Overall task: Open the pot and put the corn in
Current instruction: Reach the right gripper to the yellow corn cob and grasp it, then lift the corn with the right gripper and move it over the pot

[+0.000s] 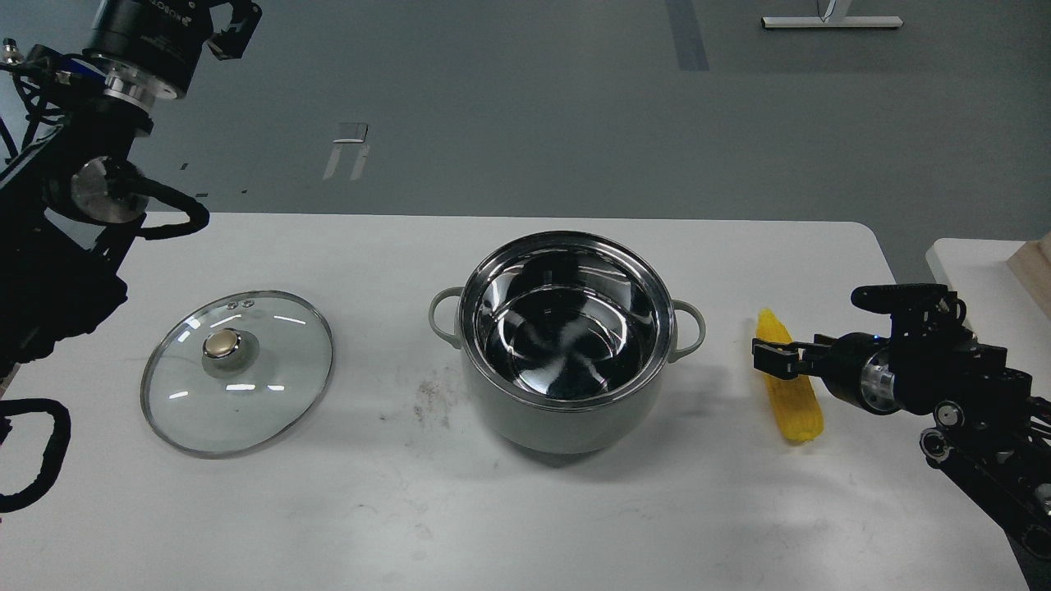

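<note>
Head view: pot open mid-table; right fingers straddling corn near right edge; left fingers unclear.

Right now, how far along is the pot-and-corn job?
Done: the lid is off and lies flat on the table left of the pot, which stands open with nothing inside. In hand: the right gripper is at the middle of the corn, which lies on the table; a closed grip can't be confirmed. Left: lift the corn into the pot. The left gripper is raised, far left.

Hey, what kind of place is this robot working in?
Probably a lab or test room, not a kitchen: a bare white table, plain grey floor, and just the pot and corn as props.
</note>
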Available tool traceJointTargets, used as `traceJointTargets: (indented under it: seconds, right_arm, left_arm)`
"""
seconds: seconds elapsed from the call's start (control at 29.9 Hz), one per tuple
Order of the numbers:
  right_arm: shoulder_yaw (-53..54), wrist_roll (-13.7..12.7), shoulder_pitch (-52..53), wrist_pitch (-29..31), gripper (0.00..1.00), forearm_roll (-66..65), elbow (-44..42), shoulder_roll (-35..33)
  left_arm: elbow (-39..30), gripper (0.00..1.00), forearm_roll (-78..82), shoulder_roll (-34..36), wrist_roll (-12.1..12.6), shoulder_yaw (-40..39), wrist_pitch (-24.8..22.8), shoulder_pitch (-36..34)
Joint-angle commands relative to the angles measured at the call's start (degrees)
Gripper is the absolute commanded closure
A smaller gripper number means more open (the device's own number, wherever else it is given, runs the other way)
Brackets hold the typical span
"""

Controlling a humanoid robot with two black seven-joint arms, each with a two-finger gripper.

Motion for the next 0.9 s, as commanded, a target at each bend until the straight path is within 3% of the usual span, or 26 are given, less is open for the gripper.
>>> traceJointTargets:
  seconds: [0.0,0.13,0.2,0.3,0.54,0.7,0.87]
  right_arm:
    - [-0.25,-1.46,-0.15,0.12,0.55,-0.03,-0.46,0.56]
    - [-0.25,-1.56,-0.24,0.12,0.72,0.14,-0.46,0.47]
    - [-0.16,-1.56,0.02,-0.06,0.87,0.58,-0.20,0.56]
    - [0.53,-1.56,0.37,-0.23,1.00,0.67,0.94,0.13]
    - [11.77,-0.95,4.14,0.56,1.00,1.20,7.00,0.12]
    - [12.58,-0.94,10.56,0.64,1.00,5.06,13.33,0.82]
    - [7.06,-1.99,15.31,1.75,1.00,5.24,17.73,12.58]
  left_arm:
    - [-0.01,0.02,0.00,0.04,-0.07,-0.08,-0.01,-0.02]
    - [-0.01,0.02,0.00,0.04,-0.07,-0.08,-0.01,0.06]
    - [-0.01,0.02,0.00,0.04,-0.07,-0.08,-0.01,-0.02]
    - [-0.01,0.02,0.00,0.13,-0.07,-0.08,-0.01,-0.02]
    - [-1.50,0.02,0.00,0.92,0.11,-0.08,-0.01,-0.02]
    - [-1.67,0.02,0.00,1.19,0.11,0.01,-0.01,-0.02]
    - [-1.67,0.02,0.00,1.19,0.20,-0.08,-0.01,-0.02]
